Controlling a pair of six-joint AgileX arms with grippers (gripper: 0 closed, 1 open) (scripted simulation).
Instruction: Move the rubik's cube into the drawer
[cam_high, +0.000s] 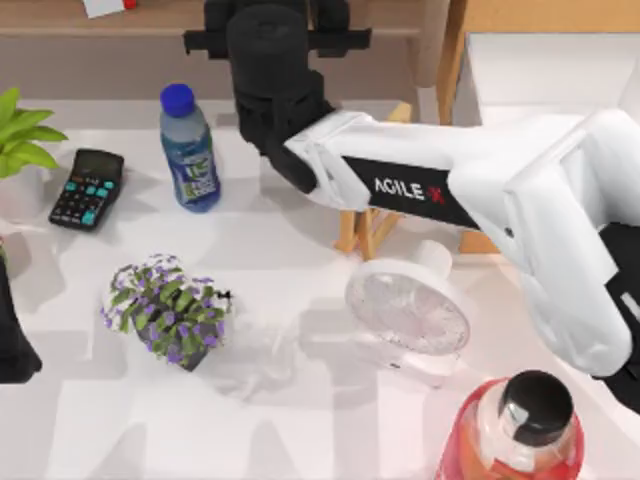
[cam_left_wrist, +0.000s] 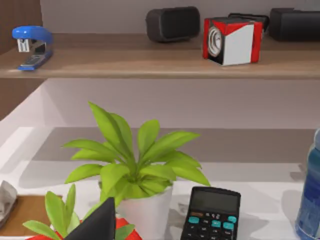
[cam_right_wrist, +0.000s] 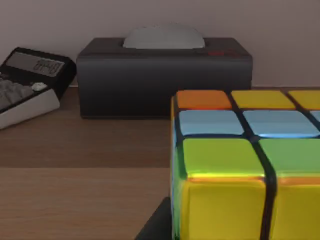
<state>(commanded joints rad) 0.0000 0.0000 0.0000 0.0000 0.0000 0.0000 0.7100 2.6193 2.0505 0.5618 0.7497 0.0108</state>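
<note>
Right arm (cam_high: 480, 190): being extended from the right edge of the top view across to the upper centre, so that the shelf at the back is being reached.
Drawer (cam_high: 540, 60): being shown at the upper right of the top view, white interior open upward; judged ready to receive the cube.
Shelf (cam_right_wrist: 80, 150): brown board being used as the cube's resting place; a dark tissue box (cam_right_wrist: 165, 75) is standing behind.
Right gripper (cam_high: 265, 40): being held over the shelf at top centre of the top view; jaw state cannot be told, the fingertips being hidden below the wrist.
Rubik's cube (cam_right_wrist: 245, 165): being seen close at the lower right of the right wrist view, on the shelf, square to the board, yellow face toward the camera, green, blue and orange rows above; no long axis, all sides being equal. Whether it is being gripped cannot be told.
Left arm (cam_high: 15, 340): being kept parked at the left edge of the top view.
</note>
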